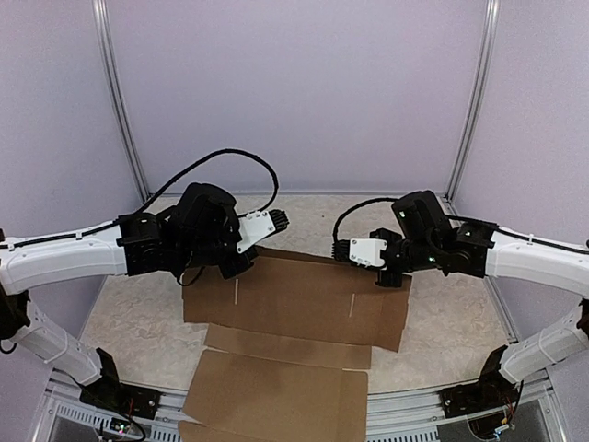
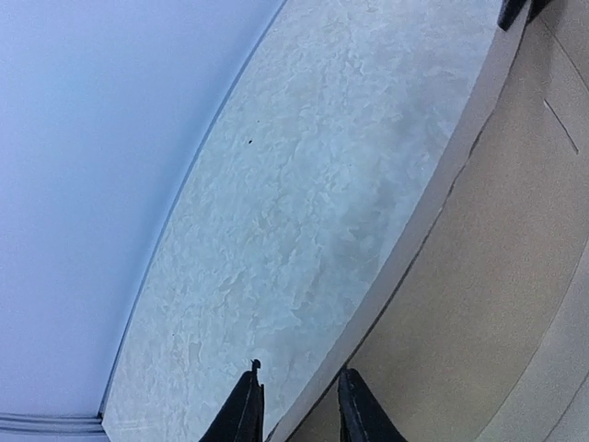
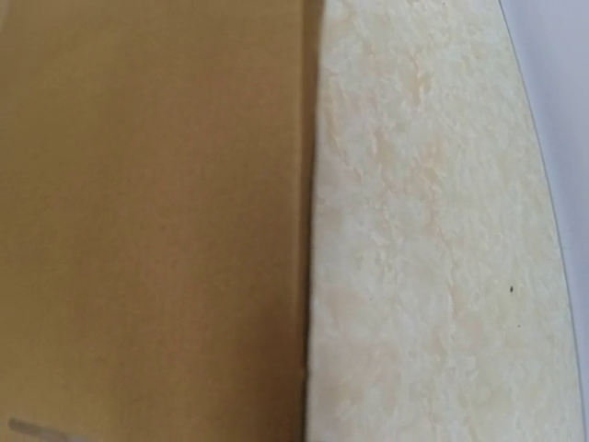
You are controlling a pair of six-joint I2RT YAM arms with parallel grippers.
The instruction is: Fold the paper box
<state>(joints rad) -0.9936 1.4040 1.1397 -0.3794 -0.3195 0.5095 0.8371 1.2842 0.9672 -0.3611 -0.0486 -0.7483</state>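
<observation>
The paper box (image 1: 294, 304) is a brown cardboard sheet with flaps, its far panel raised off the table. My left gripper (image 1: 235, 267) hangs over its far left edge. In the left wrist view the gripper (image 2: 301, 405) is open, and the sheet's pale edge (image 2: 419, 235) runs through the gap between its two black fingertips (image 2: 245, 410). My right gripper (image 1: 396, 274) sits at the sheet's far right corner. Its fingers do not show in the right wrist view, which has cardboard (image 3: 147, 212) on the left and the tabletop and a strip of wall on the right. It is shut, and I cannot tell whether it pinches the sheet.
The tabletop (image 1: 138, 313) is pale and mottled. Lilac walls close it in at the back and sides, with metal corner posts (image 1: 120, 101). The nearest flap (image 1: 276, 405) of the sheet reaches past the table's near edge, between the two arm bases.
</observation>
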